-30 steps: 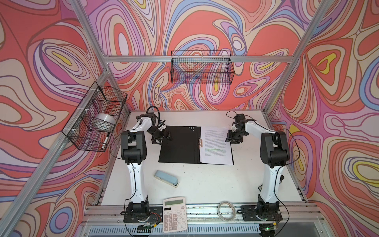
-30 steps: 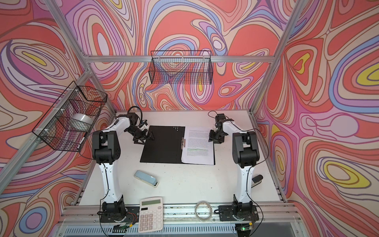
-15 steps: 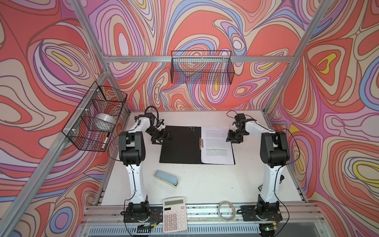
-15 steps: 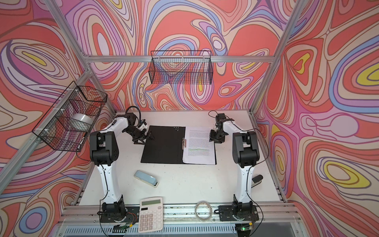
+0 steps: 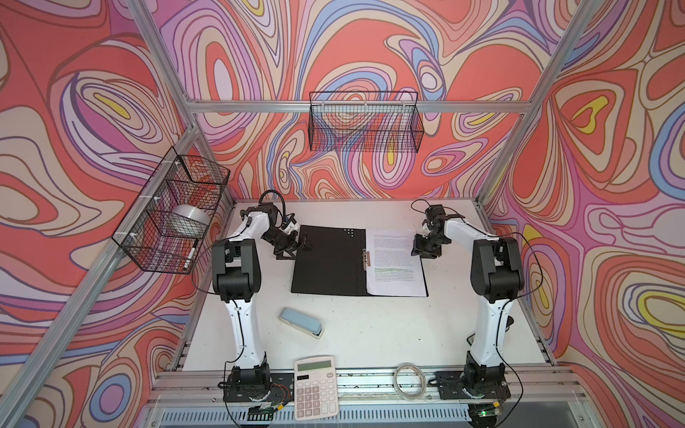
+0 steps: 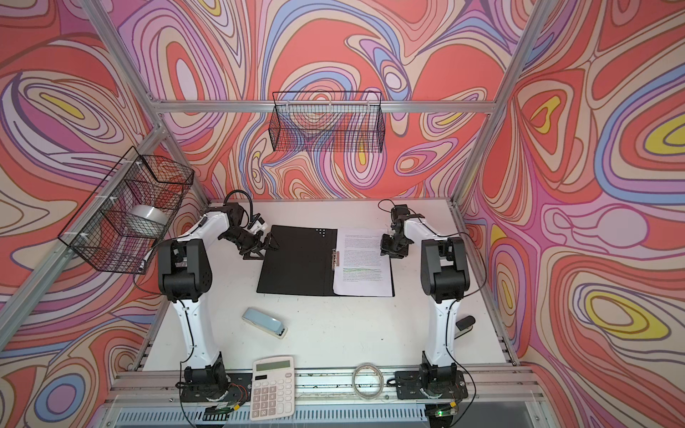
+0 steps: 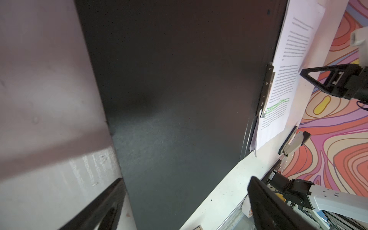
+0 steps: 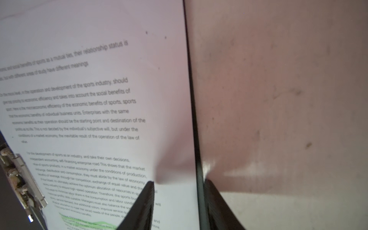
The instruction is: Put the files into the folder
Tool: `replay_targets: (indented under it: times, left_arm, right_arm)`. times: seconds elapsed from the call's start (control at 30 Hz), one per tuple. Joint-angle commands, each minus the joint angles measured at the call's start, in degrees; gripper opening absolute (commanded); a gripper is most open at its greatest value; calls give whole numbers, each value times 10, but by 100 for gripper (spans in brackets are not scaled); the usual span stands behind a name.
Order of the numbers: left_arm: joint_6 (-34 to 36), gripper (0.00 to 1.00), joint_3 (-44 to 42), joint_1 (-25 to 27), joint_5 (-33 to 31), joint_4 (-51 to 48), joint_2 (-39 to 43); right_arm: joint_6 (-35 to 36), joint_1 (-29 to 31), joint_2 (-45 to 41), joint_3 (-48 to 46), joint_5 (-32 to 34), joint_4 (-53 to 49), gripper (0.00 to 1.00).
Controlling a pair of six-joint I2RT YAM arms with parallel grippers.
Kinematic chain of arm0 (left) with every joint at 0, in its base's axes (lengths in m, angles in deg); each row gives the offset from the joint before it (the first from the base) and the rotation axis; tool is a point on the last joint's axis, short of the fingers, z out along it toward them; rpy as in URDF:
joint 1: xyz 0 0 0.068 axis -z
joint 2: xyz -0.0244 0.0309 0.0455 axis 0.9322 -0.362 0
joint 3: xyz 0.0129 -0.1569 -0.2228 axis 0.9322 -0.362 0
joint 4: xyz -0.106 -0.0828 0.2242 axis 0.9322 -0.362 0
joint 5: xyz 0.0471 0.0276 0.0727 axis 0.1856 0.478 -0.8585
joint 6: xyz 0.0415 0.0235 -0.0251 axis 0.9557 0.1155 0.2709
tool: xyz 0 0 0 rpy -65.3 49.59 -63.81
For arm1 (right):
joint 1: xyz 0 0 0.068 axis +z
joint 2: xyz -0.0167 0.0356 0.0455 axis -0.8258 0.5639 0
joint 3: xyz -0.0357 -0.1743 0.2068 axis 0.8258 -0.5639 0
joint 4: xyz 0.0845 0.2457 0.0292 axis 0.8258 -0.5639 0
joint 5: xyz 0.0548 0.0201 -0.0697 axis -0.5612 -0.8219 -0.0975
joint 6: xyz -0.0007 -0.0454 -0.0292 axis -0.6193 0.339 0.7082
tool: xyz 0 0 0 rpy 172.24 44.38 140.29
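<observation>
The thin folder (image 5: 326,266), open with its black inside up, lies mid-way along the white counter (image 5: 370,333), nearer its far edge. White printed sheets with green highlighting (image 5: 394,274) rest on its right half. The left end effector (image 5: 295,247) gapes released at the folder's left edge. The right end effector (image 8: 178,181), part-spread, straddles the folder's right edge and grasps nothing.

The folder (image 5: 328,265) shows a matt black, finely grained inside; on the folder, the files (image 5: 394,266) are smooth white paper, its clip (image 5: 367,258) tarnished metal.
</observation>
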Motion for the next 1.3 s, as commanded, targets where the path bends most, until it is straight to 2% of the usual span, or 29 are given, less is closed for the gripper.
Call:
replay_targets:
  times: [0.0, 0.57, 1.27]
  left_arm:
    - [4, 95, -7, 17, 111, -3, 25]
    - [-1, 95, -11, 17, 179, -4, 56]
    - [-18, 95, -15, 17, 223, -5, 89]
  right_arm:
    - [1, 15, 44, -15, -43, -23, 43]
    - [2, 14, 39, -14, -44, -25, 43]
    - [1, 15, 36, -5, -45, -30, 43]
